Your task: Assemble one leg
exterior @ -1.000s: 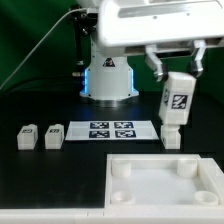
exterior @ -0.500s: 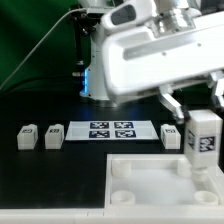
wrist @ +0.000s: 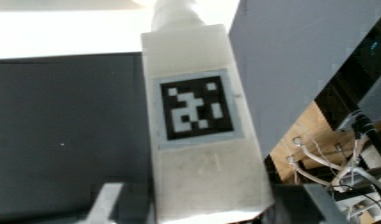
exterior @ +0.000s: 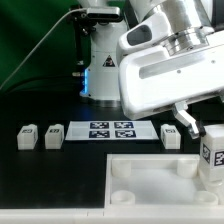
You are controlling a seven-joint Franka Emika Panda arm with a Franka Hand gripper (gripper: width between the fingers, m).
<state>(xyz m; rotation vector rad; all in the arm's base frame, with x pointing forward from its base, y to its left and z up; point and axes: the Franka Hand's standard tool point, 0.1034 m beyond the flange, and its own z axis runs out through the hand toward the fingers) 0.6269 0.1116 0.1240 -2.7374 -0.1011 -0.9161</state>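
My gripper (exterior: 206,128) is shut on a white leg (exterior: 212,154) with a black-and-white tag. It holds the leg upright at the exterior view's right, over the near right corner of the large white square piece (exterior: 150,192). The leg's lower end sits low, close to that piece, and I cannot tell whether they touch. In the wrist view the leg (wrist: 196,110) fills the middle, and my gripper (wrist: 196,208) clamps it with one finger (wrist: 110,205) on each side.
Three more small white legs stand on the black table: two (exterior: 27,136) (exterior: 54,135) at the exterior view's left and one (exterior: 171,135) right of the marker board (exterior: 110,130). The robot base (exterior: 100,75) stands behind. A round corner socket (exterior: 121,167) shows on the square piece.
My gripper has carried the leg toward the exterior view's right and downward, from above the right-hand table leg to over the square piece's near right corner.
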